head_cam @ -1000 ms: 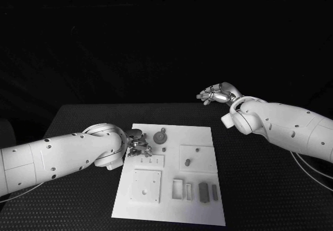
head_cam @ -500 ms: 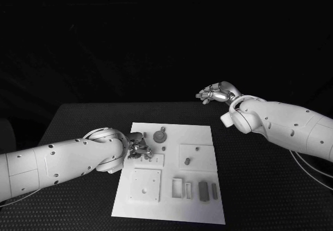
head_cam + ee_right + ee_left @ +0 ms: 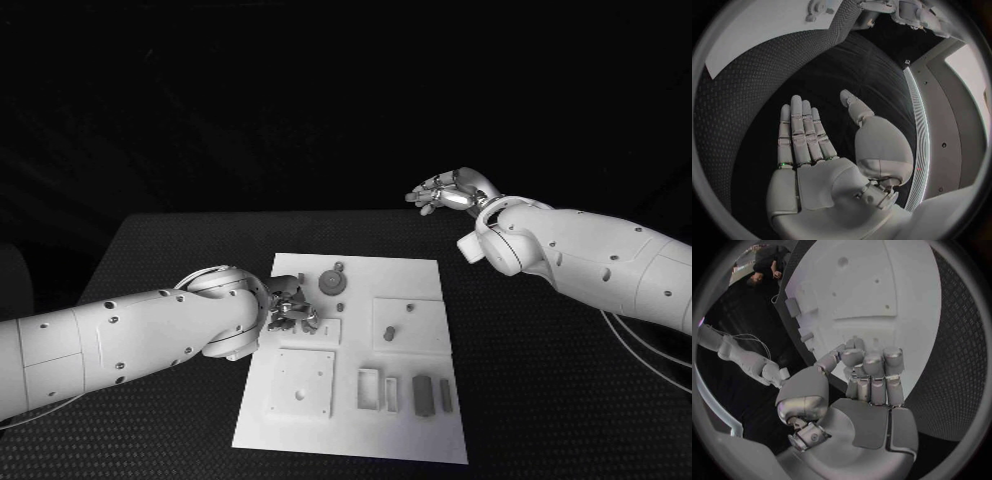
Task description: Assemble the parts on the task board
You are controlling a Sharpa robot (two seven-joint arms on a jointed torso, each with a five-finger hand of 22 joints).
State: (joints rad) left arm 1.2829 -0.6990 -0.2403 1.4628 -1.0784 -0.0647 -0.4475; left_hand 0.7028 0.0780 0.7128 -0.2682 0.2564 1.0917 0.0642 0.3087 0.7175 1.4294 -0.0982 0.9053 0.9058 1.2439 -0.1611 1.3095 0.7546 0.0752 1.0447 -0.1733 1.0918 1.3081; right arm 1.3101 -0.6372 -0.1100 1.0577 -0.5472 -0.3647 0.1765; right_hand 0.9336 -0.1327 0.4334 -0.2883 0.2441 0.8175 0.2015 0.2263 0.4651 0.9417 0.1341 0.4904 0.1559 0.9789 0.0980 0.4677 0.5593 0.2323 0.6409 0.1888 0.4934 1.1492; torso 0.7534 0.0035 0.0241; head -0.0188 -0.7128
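I am curling my silver left hand (image 3: 289, 308) over the left edge of the flat white task board (image 3: 418, 440) mid-frame, unable to tell if it grips anything, my right hand (image 3: 451, 193) open upper right; a blind grasp could knock small grey parts (image 3: 423, 396).

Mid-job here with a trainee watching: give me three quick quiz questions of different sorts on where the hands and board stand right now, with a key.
1. True or false: the right hand rests on the task board.
2. Multiple choice: the left hand is at the board's
A. near edge
B. left edge, far half
C. right edge
3. Fill in: in the right wrist view, the right hand's fingers are stretched out and hold ____.

Key:
1. False; it is raised beyond the table's far edge, off the board.
2. B
3. nothing
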